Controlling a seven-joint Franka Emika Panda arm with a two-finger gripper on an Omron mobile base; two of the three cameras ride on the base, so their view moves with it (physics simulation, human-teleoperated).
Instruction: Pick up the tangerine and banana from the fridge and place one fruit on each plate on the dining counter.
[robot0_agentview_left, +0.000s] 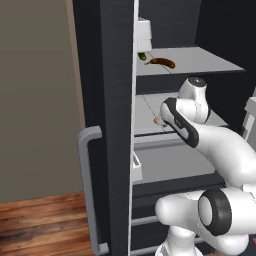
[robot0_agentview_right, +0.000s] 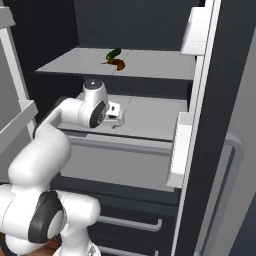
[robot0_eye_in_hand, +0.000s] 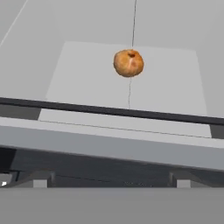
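gripper (robot0_agentview_right: 116, 121) jaws wide, empty, at middle shelf edge | tangerine (robot0_eye_in_hand: 128, 63) on that shelf, untouched | banana (robot0_agentview_left: 161, 62) on shelf above

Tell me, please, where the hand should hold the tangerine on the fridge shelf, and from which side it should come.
Grip the tangerine across its middle, probably coming in level from the open front of the fridge. It is round, so any width suits, and it sits alone on its shelf. The shelf above likely blocks a top approach. The hand is open.
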